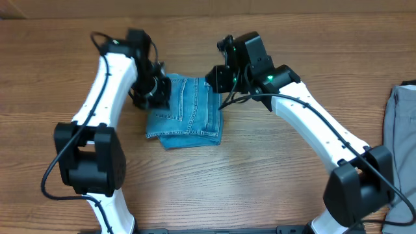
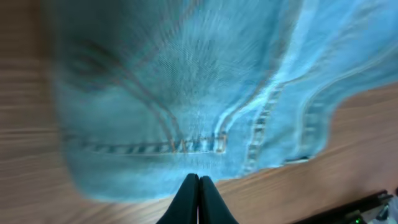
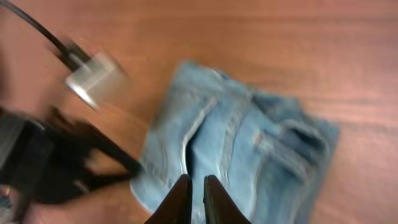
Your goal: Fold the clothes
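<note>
The light blue jeans (image 1: 185,114) lie folded into a compact bundle on the wooden table, stitched pocket up. My left gripper (image 1: 156,92) is at the bundle's left edge. In the left wrist view its fingers (image 2: 198,178) are pressed together and empty, just short of the denim's edge (image 2: 186,93). My right gripper (image 1: 218,78) hovers over the bundle's upper right corner. In the right wrist view its fingers (image 3: 198,180) are nearly together with only a thin gap and hold nothing, above the jeans (image 3: 249,149).
A plain grey garment (image 1: 403,123) lies at the table's right edge. The left arm's black gripper and a cable (image 3: 56,155) show blurred at the left of the right wrist view. Bare wood (image 1: 260,182) surrounds the jeans.
</note>
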Controlling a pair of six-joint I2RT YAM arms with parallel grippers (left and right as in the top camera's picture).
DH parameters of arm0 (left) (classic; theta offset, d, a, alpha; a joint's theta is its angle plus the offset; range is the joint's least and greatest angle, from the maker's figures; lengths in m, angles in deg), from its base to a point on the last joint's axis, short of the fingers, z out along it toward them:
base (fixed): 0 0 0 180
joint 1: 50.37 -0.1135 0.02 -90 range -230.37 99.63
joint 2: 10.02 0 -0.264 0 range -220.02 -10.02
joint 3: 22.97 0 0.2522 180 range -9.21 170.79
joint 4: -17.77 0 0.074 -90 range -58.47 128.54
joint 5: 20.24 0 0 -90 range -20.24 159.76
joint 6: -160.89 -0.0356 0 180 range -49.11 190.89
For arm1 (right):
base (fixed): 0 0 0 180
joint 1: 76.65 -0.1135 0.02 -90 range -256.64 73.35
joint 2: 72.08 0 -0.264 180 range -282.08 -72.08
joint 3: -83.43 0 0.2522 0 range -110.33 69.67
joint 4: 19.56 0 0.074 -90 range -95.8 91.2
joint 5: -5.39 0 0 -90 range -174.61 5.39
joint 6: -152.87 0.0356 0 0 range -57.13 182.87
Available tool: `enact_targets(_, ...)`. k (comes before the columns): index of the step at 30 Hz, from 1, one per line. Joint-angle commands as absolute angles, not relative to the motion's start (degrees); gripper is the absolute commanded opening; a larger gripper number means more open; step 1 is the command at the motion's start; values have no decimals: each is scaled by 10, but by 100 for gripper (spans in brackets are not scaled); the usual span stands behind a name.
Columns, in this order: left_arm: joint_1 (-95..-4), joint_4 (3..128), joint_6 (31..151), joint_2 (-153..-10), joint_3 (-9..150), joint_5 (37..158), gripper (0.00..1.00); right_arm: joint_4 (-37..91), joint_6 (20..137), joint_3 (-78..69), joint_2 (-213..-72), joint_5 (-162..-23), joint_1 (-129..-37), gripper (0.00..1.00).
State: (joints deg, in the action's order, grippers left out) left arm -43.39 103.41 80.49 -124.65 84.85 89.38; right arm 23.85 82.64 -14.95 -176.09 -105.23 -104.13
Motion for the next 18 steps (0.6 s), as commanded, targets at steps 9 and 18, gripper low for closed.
enact_targets(9, -434, 875, 851, -1248, 647, 864, 4, 177, 901, -110, -1957, -1024, -1019, 9)
enact_targets(18, -437, 889, 851, -1246, 664, 863, 4, 282, 832, -129, -1927, -1053, -977, 9)
